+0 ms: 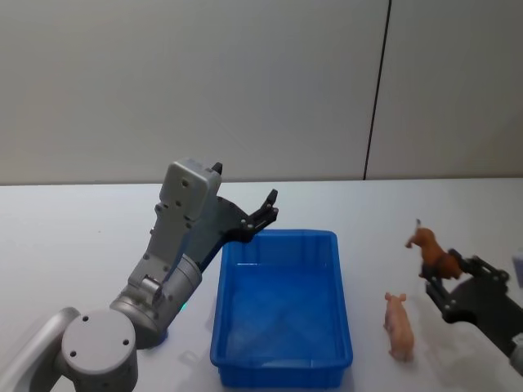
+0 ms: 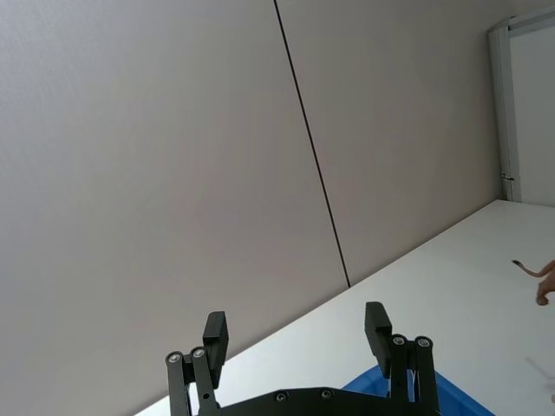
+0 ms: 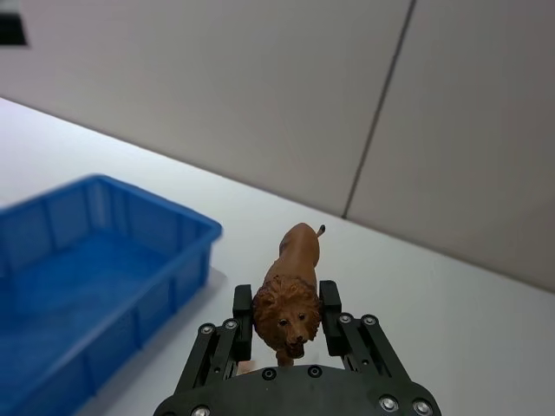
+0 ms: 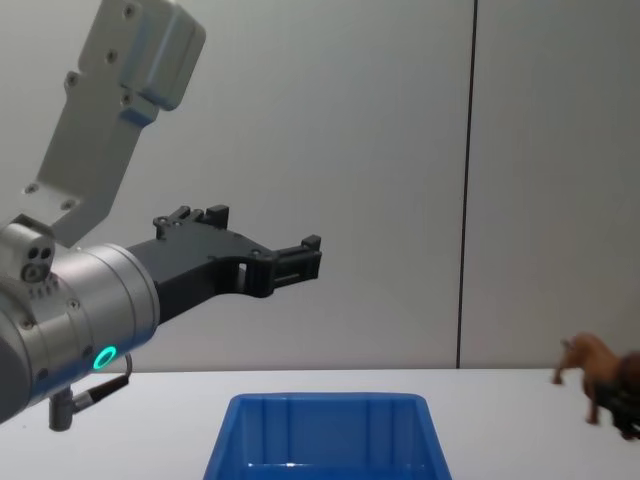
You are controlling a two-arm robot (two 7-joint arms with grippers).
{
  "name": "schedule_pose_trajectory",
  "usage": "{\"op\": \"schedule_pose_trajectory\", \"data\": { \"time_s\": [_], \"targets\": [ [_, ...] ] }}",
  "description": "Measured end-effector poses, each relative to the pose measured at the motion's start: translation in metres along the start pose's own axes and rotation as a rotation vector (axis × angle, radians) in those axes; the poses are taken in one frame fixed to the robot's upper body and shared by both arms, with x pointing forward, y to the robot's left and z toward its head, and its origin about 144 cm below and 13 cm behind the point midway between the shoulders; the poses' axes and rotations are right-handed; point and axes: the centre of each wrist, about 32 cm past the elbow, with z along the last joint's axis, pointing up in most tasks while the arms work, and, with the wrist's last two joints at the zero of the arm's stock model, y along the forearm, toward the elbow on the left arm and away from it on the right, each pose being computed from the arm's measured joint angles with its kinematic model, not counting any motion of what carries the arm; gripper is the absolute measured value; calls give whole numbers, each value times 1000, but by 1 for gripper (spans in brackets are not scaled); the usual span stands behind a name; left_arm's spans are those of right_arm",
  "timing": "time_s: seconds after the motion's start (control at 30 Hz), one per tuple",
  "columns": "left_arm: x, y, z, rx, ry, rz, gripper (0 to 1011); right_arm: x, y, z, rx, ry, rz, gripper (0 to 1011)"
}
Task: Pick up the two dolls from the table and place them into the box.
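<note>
A brown lion doll [image 1: 426, 247] is gripped between the fingers of my right gripper [image 1: 437, 273], to the right of the box, and it faces the wrist camera [image 3: 290, 290]. A pink pig doll [image 1: 400, 327] lies on the white table [image 1: 82, 237] between the box and the right arm. The blue box [image 1: 282, 359] stands in the middle, with nothing inside. My left gripper [image 1: 265, 214] hangs open in the air over the box's far left corner, holding nothing [image 2: 297, 334]. The chest view shows the lion [image 4: 592, 365] at the right edge.
Bare tabletop stretches behind the box and to its left. A plain grey wall with a dark vertical seam [image 1: 376, 90] stands behind the table. The left arm's large grey body [image 1: 176, 253] rises beside the box's left wall.
</note>
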Motion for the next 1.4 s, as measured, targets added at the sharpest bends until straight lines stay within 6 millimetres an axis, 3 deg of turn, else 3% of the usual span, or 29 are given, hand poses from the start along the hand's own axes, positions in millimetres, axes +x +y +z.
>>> {"op": "schedule_pose_trajectory", "data": {
  "time_s": [0.43,0.9,1.0,1.4],
  "targets": [
    [0,0,0,0,0,0,1001,-20,21,27,94,-31,159,440],
    [0,0,0,0,0,0,1001,-57,51,45,86,-46,346,459],
    [0,0,0,0,0,0,1001,-63,56,45,70,-52,368,597],
    [0,0,0,0,0,0,1001,-66,65,46,46,-64,371,920]
  ]
}}
